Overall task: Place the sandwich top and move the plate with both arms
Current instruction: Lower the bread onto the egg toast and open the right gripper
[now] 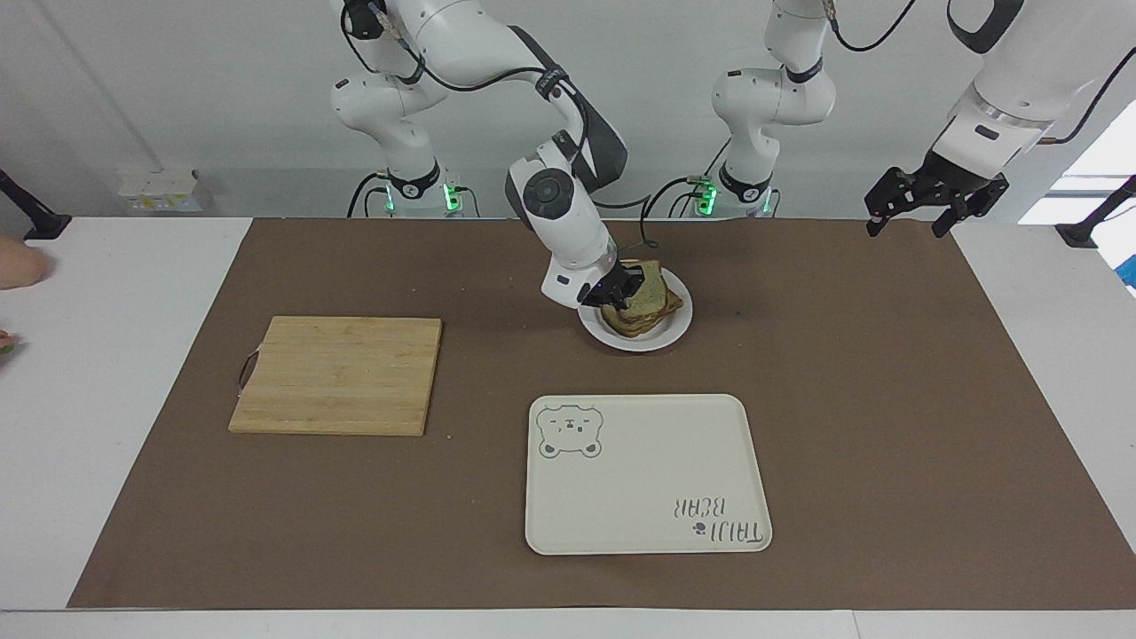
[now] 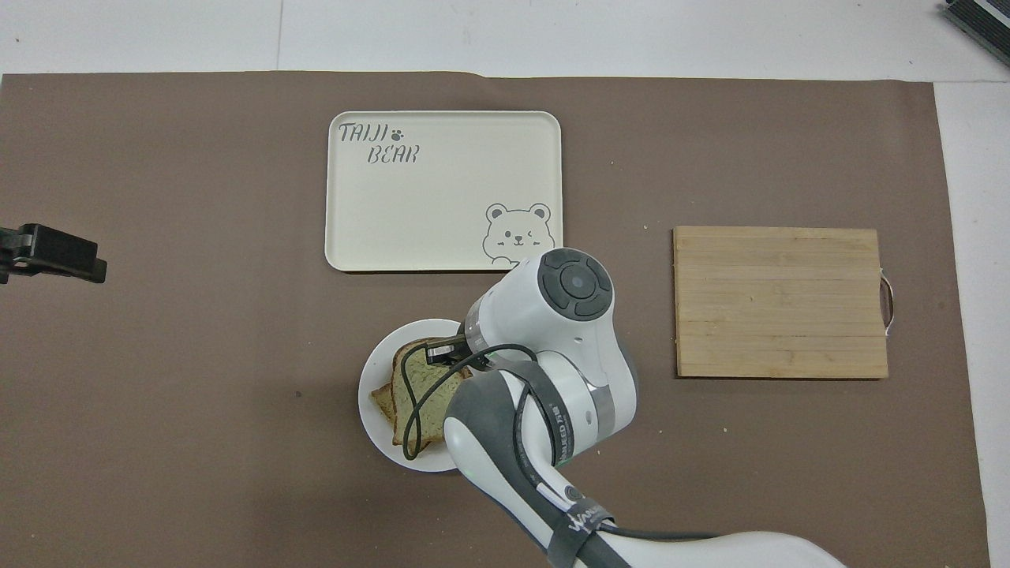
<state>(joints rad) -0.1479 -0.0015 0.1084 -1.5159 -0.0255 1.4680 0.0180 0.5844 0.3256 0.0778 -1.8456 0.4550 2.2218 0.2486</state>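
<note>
Two bread slices under the right gripper (image 1: pixel 624 293): it clamps the sandwich top (image 1: pixel 646 291) over one plate (image 1: pixel 664 337); left gripper (image 1: pixel 934 202) wide.

the right arm (image 1: pixel 497 53) comes down from its base w/ elbow high, forearm angled steeply down toward table centre, wrist bent. right gripper (image 1: pixel 624 288) is low, fingertips closed, clamped on the bread slice (image 1: pixel 652 293). left arm (image 1: pixel 1021 80) waits off at its own end of the table, raised; left gripper (image 1: pixel 934 202) hangs in the air, fingers spread wide, nothing in it.
</note>
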